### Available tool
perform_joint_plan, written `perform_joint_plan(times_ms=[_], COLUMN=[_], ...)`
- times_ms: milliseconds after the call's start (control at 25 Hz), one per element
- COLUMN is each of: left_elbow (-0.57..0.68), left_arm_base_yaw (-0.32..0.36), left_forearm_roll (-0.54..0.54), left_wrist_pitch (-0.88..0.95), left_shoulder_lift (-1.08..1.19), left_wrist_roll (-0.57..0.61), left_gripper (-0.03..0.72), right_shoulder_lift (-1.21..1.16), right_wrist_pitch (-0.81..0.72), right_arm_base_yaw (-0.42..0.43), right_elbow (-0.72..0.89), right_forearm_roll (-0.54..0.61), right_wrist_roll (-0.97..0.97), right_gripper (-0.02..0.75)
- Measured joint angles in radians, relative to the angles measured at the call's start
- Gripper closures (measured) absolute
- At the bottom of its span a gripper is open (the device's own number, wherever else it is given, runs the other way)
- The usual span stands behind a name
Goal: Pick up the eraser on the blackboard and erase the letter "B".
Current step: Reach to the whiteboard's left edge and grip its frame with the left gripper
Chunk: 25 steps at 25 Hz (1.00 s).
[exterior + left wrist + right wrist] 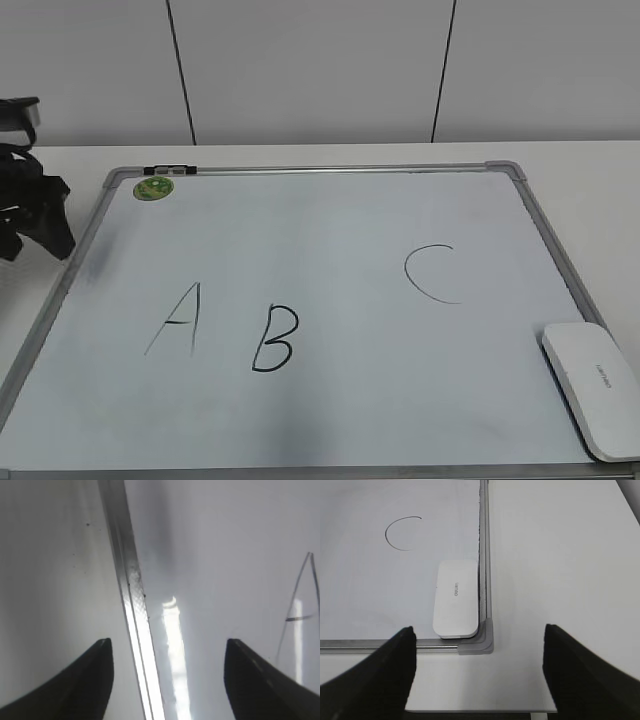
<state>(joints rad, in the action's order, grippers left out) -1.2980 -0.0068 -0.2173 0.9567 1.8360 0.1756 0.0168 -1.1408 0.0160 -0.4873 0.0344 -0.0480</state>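
Observation:
The blackboard point(330, 250) is a pale board with a silver frame, lying flat on the table. The letter "B" point(274, 339) is drawn thick and black at its lower middle, between a thin "A" point(178, 320) and a "C" point(432, 273). The eraser point(594, 386) is a flat white block in the board's near right corner; it also shows in the right wrist view point(455, 598). My right gripper point(478, 666) is open and empty, over the table just off that corner. My left gripper point(167, 672) is open and empty above the board's left frame point(131, 595); the left arm point(28, 200) shows at the far left.
A small round green magnet point(153, 187) sits at the board's far left corner. White table point(590, 200) surrounds the board, and its near edge point(480, 711) shows in the right wrist view. A grey panelled wall stands behind.

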Motion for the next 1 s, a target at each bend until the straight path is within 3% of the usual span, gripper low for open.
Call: perform_joint_plan(times_ms=[240, 480, 1000], left_elbow=[-0.052, -0.060, -0.060], left_arm_base_yaw=[0.002, 0.031, 0.056], left_forearm_roll=[0.015, 0.024, 0.017], left_wrist_pitch=[-0.078, -0.113, -0.122], left_shoulder_lift=[0.097, 0.149, 0.222], left_wrist_roll=[0.011, 0.011, 0.025], left_gripper=[0.214, 0.304, 0.318], right_shoulder_lift=[0.000, 0.000, 0.000], right_wrist_pitch=[0.000, 0.000, 0.000], right_arm_base_yaw=[0.000, 0.000, 0.000], right_elbow=[0.000, 0.000, 0.000], right_forearm_roll=[0.000, -0.002, -0.002], right_wrist_roll=[0.000, 0.000, 0.000], right_gripper=[0.151, 0.151, 0.151])
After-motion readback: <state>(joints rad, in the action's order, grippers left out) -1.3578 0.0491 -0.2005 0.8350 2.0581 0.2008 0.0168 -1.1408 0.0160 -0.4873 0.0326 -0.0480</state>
